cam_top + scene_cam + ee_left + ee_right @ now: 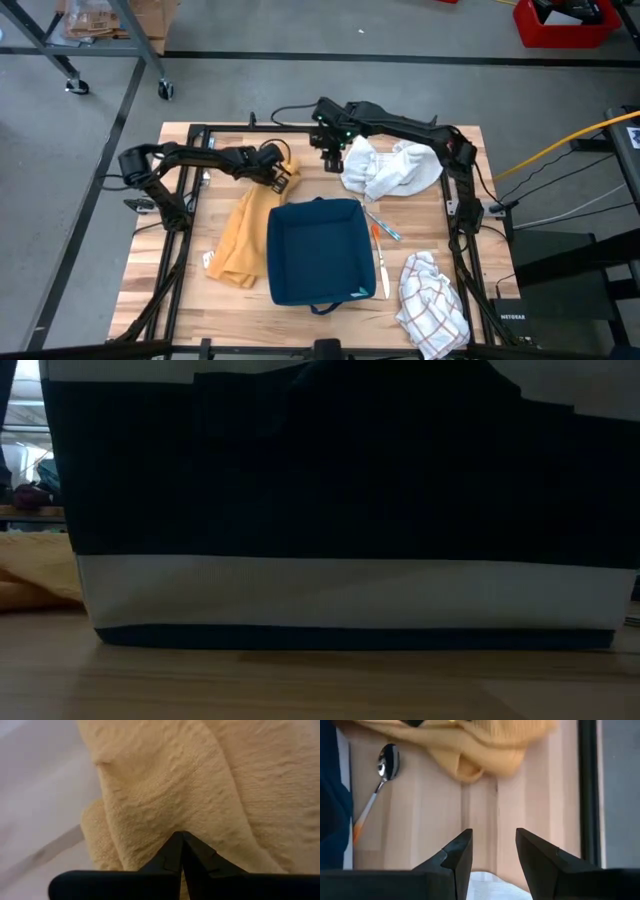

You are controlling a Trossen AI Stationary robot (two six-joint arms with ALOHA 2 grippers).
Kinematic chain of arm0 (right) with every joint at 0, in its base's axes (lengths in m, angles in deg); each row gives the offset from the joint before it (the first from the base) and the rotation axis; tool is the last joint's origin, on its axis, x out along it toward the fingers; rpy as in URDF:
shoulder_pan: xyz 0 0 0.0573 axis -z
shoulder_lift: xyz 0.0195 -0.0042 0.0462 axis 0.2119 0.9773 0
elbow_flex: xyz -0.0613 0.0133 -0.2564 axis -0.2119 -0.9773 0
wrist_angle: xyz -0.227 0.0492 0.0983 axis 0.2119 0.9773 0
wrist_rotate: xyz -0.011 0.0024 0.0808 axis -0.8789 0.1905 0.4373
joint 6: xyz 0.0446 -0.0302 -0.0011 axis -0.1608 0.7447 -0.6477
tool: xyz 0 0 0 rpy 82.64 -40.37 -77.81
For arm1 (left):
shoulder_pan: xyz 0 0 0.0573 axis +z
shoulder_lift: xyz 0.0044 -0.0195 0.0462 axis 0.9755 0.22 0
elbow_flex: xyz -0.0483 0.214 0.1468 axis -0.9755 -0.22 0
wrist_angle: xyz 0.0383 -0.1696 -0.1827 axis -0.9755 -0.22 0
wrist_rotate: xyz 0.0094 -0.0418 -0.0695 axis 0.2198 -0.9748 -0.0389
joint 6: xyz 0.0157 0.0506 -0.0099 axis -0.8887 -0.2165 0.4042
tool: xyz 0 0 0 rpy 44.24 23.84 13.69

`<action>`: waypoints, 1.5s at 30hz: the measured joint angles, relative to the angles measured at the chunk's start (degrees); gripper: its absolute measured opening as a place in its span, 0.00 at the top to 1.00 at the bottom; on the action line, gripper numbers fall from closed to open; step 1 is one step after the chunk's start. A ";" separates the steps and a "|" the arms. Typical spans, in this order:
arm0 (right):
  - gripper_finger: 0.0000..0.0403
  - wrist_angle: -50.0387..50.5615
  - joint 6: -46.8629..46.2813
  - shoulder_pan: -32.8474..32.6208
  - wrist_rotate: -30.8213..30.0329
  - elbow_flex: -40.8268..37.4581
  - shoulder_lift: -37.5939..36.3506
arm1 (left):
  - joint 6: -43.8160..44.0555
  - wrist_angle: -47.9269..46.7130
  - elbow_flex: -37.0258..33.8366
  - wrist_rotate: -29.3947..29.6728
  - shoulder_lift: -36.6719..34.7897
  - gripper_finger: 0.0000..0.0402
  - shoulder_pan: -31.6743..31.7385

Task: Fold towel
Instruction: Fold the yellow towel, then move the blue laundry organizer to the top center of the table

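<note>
At the desk's (pixel 200 300) front edge a checked cloth (pixel 432 300) lies crumpled by the right corner; the navy bin (pixel 318 250) fills the middle. Left of it the yellow towel (pixel 245 240) lies bunched, unfolded; the left hand (pixel 283 177) pinches its far end. Near the back edge, the right hand (pixel 330 158) gapes empty beside a white towel (pixel 392 167)

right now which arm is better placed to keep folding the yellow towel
Left. Its pincer is shut at the far corner of the yellow towel, with the cloth filling its wrist view. The right pincer is open over bare wood beside the white towel, gripping nothing.
</note>
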 joint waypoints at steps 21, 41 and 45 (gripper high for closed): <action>0.62 4.09 -5.04 -1.21 11.11 0.00 -0.28 | 2.90 -20.08 -0.04 4.20 -24.00 0.99 1.88; 0.62 6.09 -6.12 -18.88 11.68 -0.04 -0.28 | 4.27 -25.63 -0.02 -7.00 -49.95 0.99 -12.27; 0.62 5.95 -6.12 -21.11 11.70 -0.07 0.49 | 3.12 -25.63 -0.02 -7.00 -49.03 0.99 -15.04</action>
